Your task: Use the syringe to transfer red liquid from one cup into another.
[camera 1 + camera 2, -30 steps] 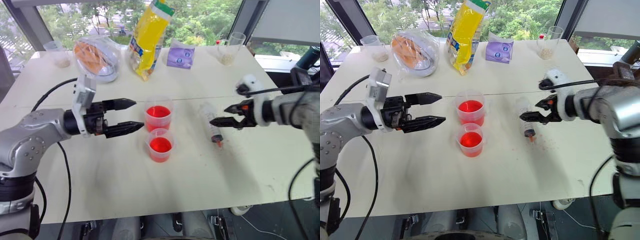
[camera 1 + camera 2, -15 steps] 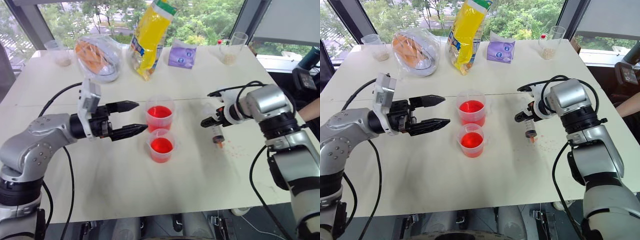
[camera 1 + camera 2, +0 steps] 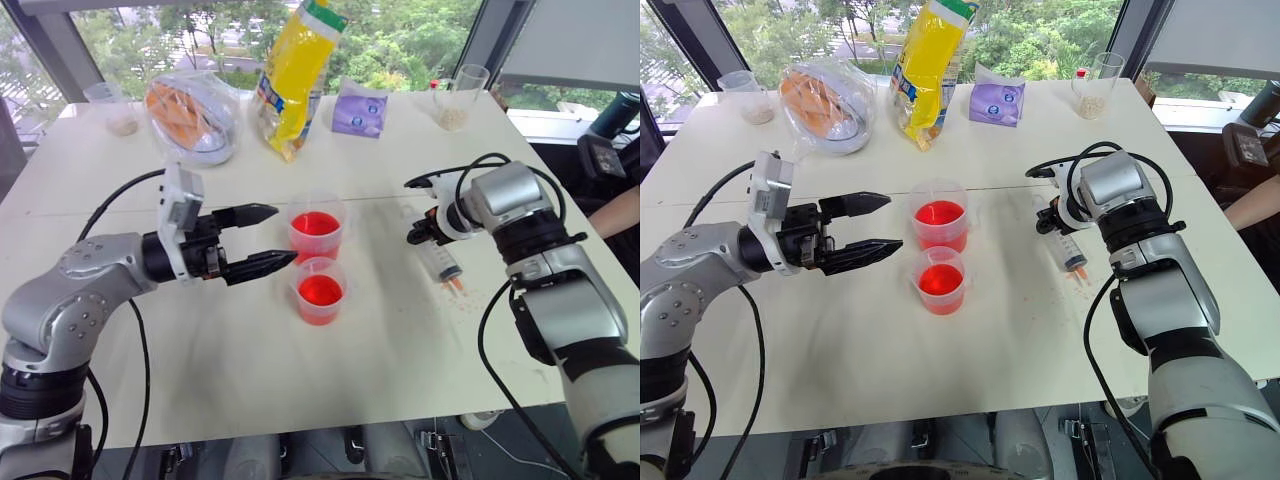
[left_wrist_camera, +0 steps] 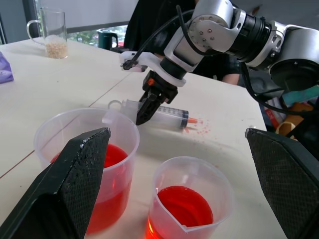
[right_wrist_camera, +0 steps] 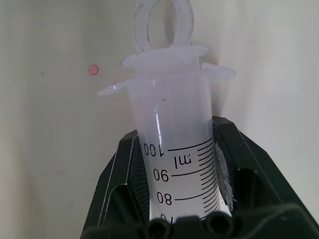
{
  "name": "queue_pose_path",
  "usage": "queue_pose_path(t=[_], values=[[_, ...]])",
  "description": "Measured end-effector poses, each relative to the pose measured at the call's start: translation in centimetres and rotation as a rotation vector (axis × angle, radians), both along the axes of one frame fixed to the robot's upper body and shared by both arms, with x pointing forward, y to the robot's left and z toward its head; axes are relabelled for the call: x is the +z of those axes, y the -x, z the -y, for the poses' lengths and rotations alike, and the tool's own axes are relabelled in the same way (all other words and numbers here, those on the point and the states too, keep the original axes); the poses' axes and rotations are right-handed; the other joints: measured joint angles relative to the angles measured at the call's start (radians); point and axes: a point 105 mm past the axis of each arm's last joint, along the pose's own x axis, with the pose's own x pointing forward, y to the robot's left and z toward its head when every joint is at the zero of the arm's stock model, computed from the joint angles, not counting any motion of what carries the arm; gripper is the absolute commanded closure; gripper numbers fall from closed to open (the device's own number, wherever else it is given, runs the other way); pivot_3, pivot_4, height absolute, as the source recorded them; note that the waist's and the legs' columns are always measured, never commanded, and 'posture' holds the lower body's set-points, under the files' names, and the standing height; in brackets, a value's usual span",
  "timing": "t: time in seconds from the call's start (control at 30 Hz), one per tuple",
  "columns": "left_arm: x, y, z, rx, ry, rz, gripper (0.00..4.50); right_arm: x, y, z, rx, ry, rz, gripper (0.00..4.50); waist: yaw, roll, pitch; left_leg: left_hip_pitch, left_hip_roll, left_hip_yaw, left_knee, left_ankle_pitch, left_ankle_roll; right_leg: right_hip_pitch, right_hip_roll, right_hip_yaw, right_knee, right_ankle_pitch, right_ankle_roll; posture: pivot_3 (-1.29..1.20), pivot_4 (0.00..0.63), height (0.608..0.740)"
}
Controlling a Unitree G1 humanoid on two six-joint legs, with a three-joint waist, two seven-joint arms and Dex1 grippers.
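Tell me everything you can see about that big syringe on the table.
The syringe is a fat, clear plastic tube with black printed volume marks, a ring-shaped plunger handle beside a wide flange, and a small orange-red tip. It lies flat on the white table, right of the two cups, and looks empty. The right gripper is shut on its barrel near the flange end. Small red droplets speckle the table by its tip.

Two cups (image 3: 319, 262) stand mid-table (image 3: 250, 370), one behind the other — syringe (image 3: 440, 256) lies to their right, snack bags (image 3: 295, 75) along the far edge.
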Motion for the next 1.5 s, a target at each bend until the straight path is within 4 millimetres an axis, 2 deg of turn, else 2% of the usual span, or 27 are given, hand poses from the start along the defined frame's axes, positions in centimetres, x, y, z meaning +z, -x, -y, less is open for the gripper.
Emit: queue_pose_path(t=[0.13, 0.2, 0.23, 0.3, 0.33, 0.43, 0.47, 0.53, 0.67, 0.77, 0.87, 0.97, 1.07, 1.3, 1.5], values=[[0.1, 0.0, -0.3, 0.002, -0.016, 0.003, 0.00, 0.4, 0.6, -0.7, 0.022, -0.049, -0.003, 3.14, 0.003, 0.000, 0.000, -0.001, 0.000, 0.000, 0.000, 0.000, 0.000, -0.001, 0.000, 0.000, 0.000, 0.000, 0.000, 0.00, 0.150, 0.740], [0.4, -0.3, -0.8, 0.010, -0.023, 0.006, 0.00, 1.9, 0.5, -1.3, 0.060, -0.097, 0.068, 3.14, 0.004, 0.001, 0.001, -0.002, 0.000, 0.000, 0.000, 0.000, 0.000, -0.002, 0.000, 0.000, 0.000, 0.000, 0.000, 0.00, 0.150, 0.740], [0.8, -0.6, -0.9, 0.016, -0.016, 0.015, 0.00, 3.4, 0.3, -1.6, 0.090, -0.131, 0.132, 3.14, 0.005, 0.002, 0.001, -0.002, 0.000, 0.000, 0.000, 0.000, 0.000, -0.002, 0.000, 0.000, 0.000, 0.000, 0.000, 0.00, 0.150, 0.740], [1.7, -1.0, -1.3, 0.029, -0.008, 0.036, 0.00, 7.7, 0.2, -2.5, 0.171, -0.228, 0.311, 3.14, 0.009, 0.002, 0.002, -0.002, 0.000, -0.001, 0.000, 0.000, 0.000, -0.002, 0.000, -0.001, 0.000, 0.000, 0.000, 0.00, 0.150, 0.740], [2.1, -1.3, -1.6, 0.039, -0.003, 0.045, 0.00, 10.8, 0.4, -3.5, 0.235, -0.296, 0.437, 3.14, 0.008, 0.002, 0.002, -0.002, 0.000, -0.001, -0.001, 0.000, 0.000, -0.002, 0.000, -0.001, 0.000, 0.000, 0.000, 0.00, 0.150, 0.740], [3.1, -2.0, -2.1, 0.044, 0.005, 0.059, 0.00, 17.4, 2.2, -6.2, 0.414, -0.438, 0.756, 3.14, 0.004, 0.001, 0.001, -0.002, 0.000, -0.001, -0.001, 0.000, 0.000, -0.002, 0.001, -0.002, 0.000, 0.000, 0.000, 0.00, 0.150, 0.740], [3.4, -2.2, -2.2, 0.044, 0.006, 0.063, 0.00, 18.8, 2.9, -7.3, 0.471, -0.483, 0.836, 3.14, 0.002, 0.001, 0.001, -0.001, 0.000, 0.000, -0.001, 0.000, 0.000, -0.001, 0.001, -0.001, 0.000, 0.000, 0.000, 0.00, 0.150, 0.740], [3.8, -2.5, -2.4, 0.037, 0.006, 0.068, 0.00, 19.8, 3.9, -9.2, 0.546, -0.569, 0.928, 3.14, 0.001, 0.001, 0.001, -0.001, 0.000, 0.000, -0.001, 0.000, -0.001, -0.001, 0.001, -0.002, 0.000, 0.000, 0.000, 0.00, 0.150, 0.740], [5.4, -3.1, -2.8, 0.024, 0.011, 0.100, 0.00, 19.0, 4.9, -12.6, 0.630, -0.773, 0.987, 3.14, 0.004, 0.001, 0.001, -0.001, 0.000, -0.001, -0.001, 0.001, -0.001, -0.001, 0.000, -0.002, 0.000, 0.000, 0.000, 0.00, 0.150, 0.740], [5.3, -3.4, -2.7, 0.010, -0.005, 0.094, 0.00, 18.1, 5.0, -13.7, 0.647, -0.839, 1.035, 3.14, 0.008, 0.001, 0.001, -0.001, 0.000, -0.001, -0.001, 0.000, -0.001, 0.000, 0.000, -0.002, 0.000, 0.000, 0.000, 0.00, 0.150, 0.740], [4.9, -3.6, -2.6, -0.001, -0.019, 0.078, 0.00, 15.5, 4.5, -14.6, 0.631, -0.860, 1.063, 3.14, 0.004, 0.001, 0.001, -0.001, 0.000, 0.000, -0.001, 0.000, 0.000, 0.000, -0.001, -0.002, -0.001, 0.000, 0.000, 0.00, 0.150, 0.740], [5.4, -3.5, -2.2, -0.021, -0.024, 0.093, 0.00, 12.2, 3.8, -15.0, 0.587, -0.854, 1.046, 3.14, 0.004, 0.001, 0.001, -0.001, 0.000, -0.001, -0.001, 0.000, -0.001, -0.001, 0.000, -0.002, 0.000, 0.000, 0.000, 0.00, 0.150, 0.740], [5.6, -3.6, -1.4, -0.045, -0.029, 0.106, 0.00, 9.8, 4.0, -15.8, 0.588, -0.841, 1.037, 3.14, 0.003, 0.001, 0.001, -0.001, 0.000, -0.001, -0.001, 0.001, -0.001, -0.001, 0.000, -0.002, 0.000, 0.000, 0.000, 0.00, 0.150, 0.740], [5.9, -5.8, 0.3, -0.019, -0.024, 0.138, 0.00, 7.6, 4.3, -16.7, 0.614, -0.795, 1.027, 3.14, 0.006, 0.001, 0.001, -0.001, 0.000, -0.001, -0.001, 0.001, -0.002, 0.000, 0.000, -0.002, 0.001, 0.000, 0.000, 0.00, 0.150, 0.740], [5.0, -7.7, 1.5, 0.021, -0.028, 0.125, 0.00, 6.9, 4.5, -16.8, 0.631, -0.767, 1.020, 3.14, 0.004, 0.001, 0.001, -0.001, 0.000, -0.001, -0.001, 0.001, -0.002, 0.000, 0.000, -0.002, 0.001, 0.000, 0.000, 0.00, 0.150, 0.740]])
